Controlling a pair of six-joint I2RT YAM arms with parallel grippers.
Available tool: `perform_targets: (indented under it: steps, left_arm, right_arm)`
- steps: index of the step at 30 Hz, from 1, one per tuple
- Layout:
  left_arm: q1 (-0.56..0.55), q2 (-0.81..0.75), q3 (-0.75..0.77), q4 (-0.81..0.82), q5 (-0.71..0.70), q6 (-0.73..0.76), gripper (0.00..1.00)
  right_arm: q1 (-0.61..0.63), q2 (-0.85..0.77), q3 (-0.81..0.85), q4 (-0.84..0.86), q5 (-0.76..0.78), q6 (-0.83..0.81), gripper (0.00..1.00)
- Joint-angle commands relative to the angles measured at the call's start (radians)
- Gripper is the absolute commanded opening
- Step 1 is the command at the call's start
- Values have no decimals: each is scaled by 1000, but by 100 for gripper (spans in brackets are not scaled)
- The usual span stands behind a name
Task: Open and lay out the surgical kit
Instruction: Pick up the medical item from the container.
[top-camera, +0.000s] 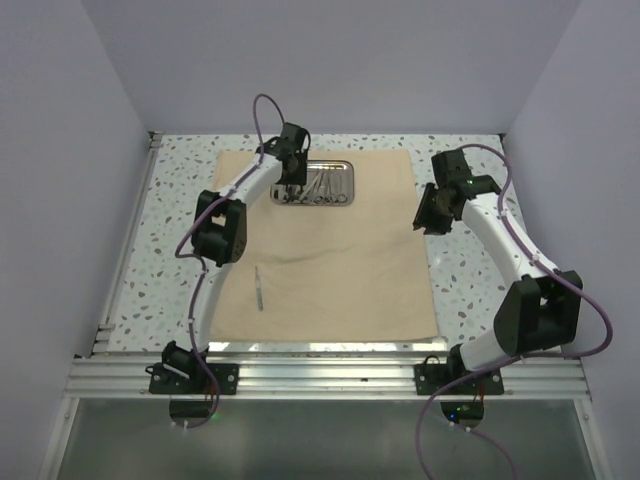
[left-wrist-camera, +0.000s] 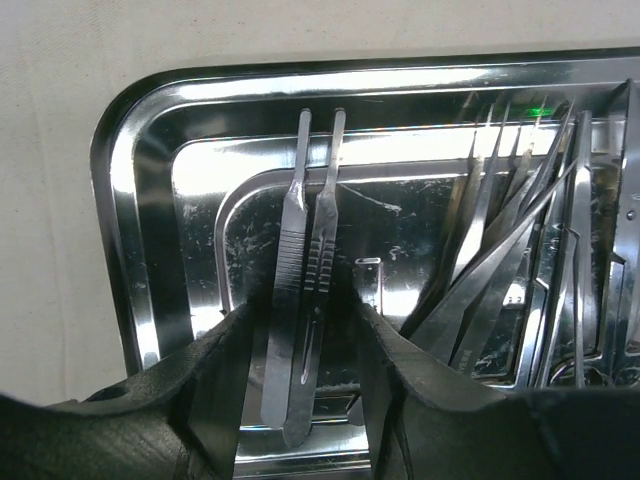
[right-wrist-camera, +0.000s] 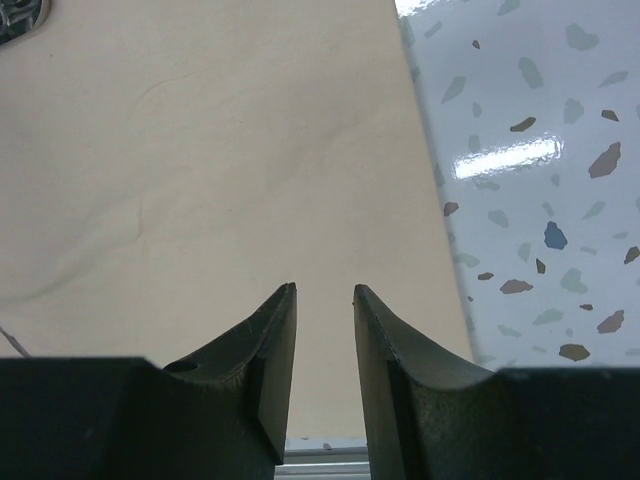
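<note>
The beige cloth wrap (top-camera: 330, 260) lies spread flat on the table. The steel tray (top-camera: 351, 172) sits on its far edge. It holds ring-handled scissors and tweezers (top-camera: 325, 188). One scalpel handle (top-camera: 258, 287) lies alone on the cloth at the near left. My left gripper (top-camera: 290, 192) is low over the tray's left end. In the left wrist view it (left-wrist-camera: 303, 320) is open, its fingers on either side of two scalpel handles (left-wrist-camera: 300, 230) lying side by side in the tray (left-wrist-camera: 140, 200). My right gripper (top-camera: 428, 215) hovers open and empty by the cloth's right edge (right-wrist-camera: 324, 290).
Tweezers and scissors (left-wrist-camera: 520, 250) crowd the right part of the tray. Speckled tabletop (right-wrist-camera: 540, 150) shows to the right of the cloth (right-wrist-camera: 220, 170). Side walls close in the table, and an aluminium rail (top-camera: 330, 375) runs along its near edge.
</note>
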Motion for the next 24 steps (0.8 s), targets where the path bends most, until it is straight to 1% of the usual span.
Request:
perform_targets:
  steps: [1, 3, 6, 7, 10, 12, 13, 14, 20, 24]
  left_arm:
    - [17, 30, 3, -11, 2, 18, 48]
    - [17, 31, -16, -9, -2, 14, 45]
    - [17, 34, -48, -4, 1, 16, 36]
    - [17, 37, -65, 0, 7, 16, 29]
    - [17, 36, -109, 17, 39, 13, 17]
    - [17, 39, -131, 25, 58, 11, 11]
    - [17, 40, -146, 25, 62, 10, 5]
    - [17, 42, -151, 25, 64, 10, 0]
    - [17, -18, -139, 12, 10, -7, 0]
    - [17, -58, -73, -26, -11, -13, 0]
  right_arm:
    - [1, 29, 59, -36, 33, -19, 33]
    - [1, 41, 59, -36, 27, -24, 33]
    - [1, 63, 54, -36, 19, -30, 33]
    - [2, 70, 51, -34, 16, -33, 33]
    - [1, 81, 53, -31, 16, -45, 33]
    - [1, 93, 60, -31, 16, -59, 32]
    - [1, 99, 62, -31, 16, -62, 32]
    - [1, 110, 69, -30, 14, -70, 32]
    - [-1, 147, 100, -24, -22, -82, 31]
    - [-1, 161, 114, -24, -35, -85, 30]
